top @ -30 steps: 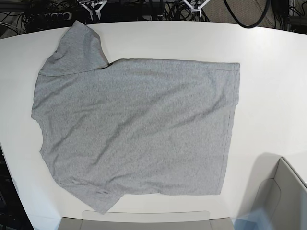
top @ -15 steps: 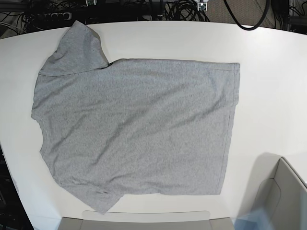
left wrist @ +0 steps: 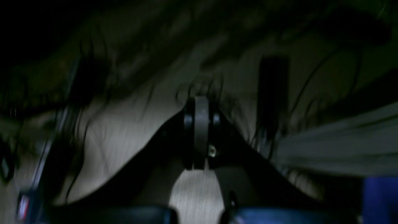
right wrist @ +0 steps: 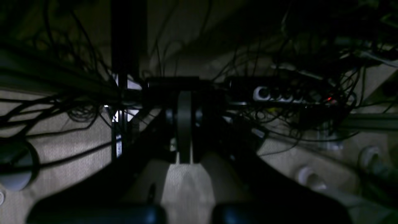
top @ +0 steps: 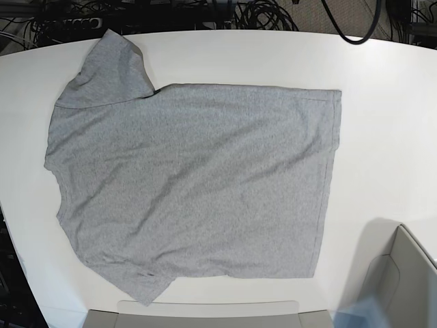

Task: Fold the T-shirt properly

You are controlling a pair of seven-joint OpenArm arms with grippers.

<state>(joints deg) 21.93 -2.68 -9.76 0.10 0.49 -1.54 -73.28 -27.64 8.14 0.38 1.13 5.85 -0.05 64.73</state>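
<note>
The heather-grey T-shirt (top: 191,184) lies spread flat on the white table (top: 382,109) in the base view, collar side at the left, hem at the right, one sleeve toward the far left corner and one at the near left. No lettering shows. Neither arm appears in the base view. In the left wrist view my left gripper (left wrist: 201,130) is shut, empty, pointing at dim floor and cables. The right wrist view has my right gripper (right wrist: 184,124) shut and empty, facing a tangle of cables and a power strip (right wrist: 276,93).
A grey box (top: 403,280) stands at the near right corner of the table. A flat grey panel (top: 205,313) sits at the near edge. Cables (top: 259,12) hang behind the table's far edge.
The white gripper tips seen above the far table edge a second ago have withdrawn out of the base view. The T-shirt has not moved.
</note>
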